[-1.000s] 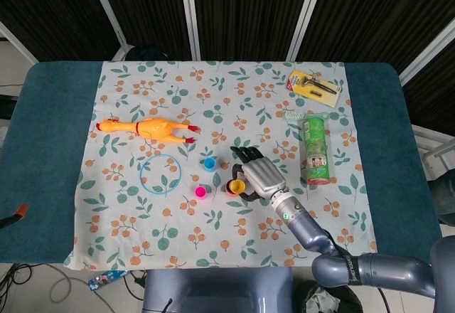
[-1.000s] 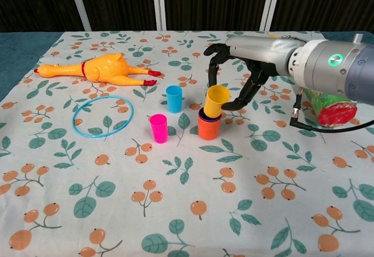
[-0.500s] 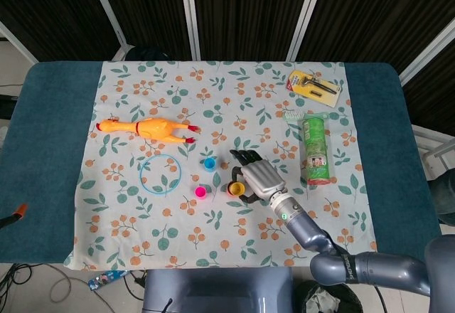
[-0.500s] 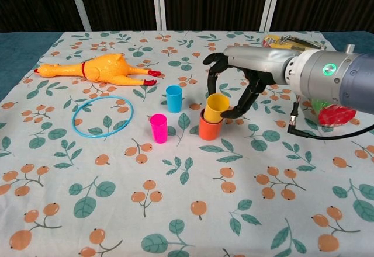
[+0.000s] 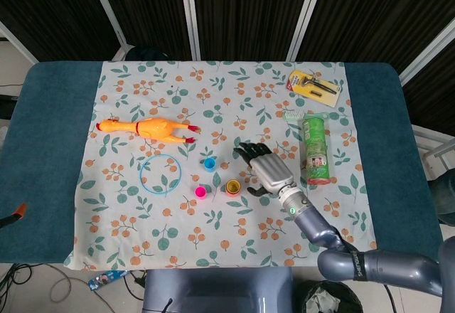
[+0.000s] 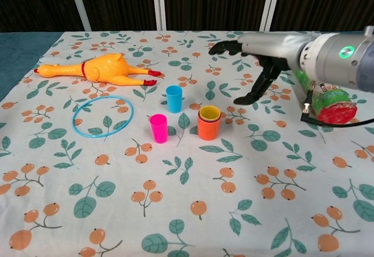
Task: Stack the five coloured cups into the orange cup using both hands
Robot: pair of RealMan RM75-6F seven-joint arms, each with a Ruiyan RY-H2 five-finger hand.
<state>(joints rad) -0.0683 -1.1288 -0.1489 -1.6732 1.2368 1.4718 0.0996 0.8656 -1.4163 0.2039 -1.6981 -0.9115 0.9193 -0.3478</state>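
Observation:
The orange cup (image 6: 208, 128) stands upright near the cloth's middle with a yellow cup (image 6: 208, 114) nested in it; a purple rim shows between them. The stack (image 5: 233, 186) also appears in the head view. A blue cup (image 6: 174, 99) (image 5: 209, 162) stands upright up-left of the stack. A pink cup (image 6: 158, 128) (image 5: 200, 191) stands upright left of the stack. My right hand (image 6: 252, 63) (image 5: 268, 170) hovers just right of the stack, fingers spread, holding nothing. My left hand shows only at the far left edge of the head view.
A rubber chicken (image 6: 96, 69) lies at the left, a blue ring (image 6: 103, 116) below it. A green snack can (image 6: 323, 92) lies on its side right of my hand. A carded tool pack (image 5: 313, 88) sits at the far right corner.
My right hand let go of the yellow cup, which dropped fully into the orange cup. The hand opened and drew back up and to the right.

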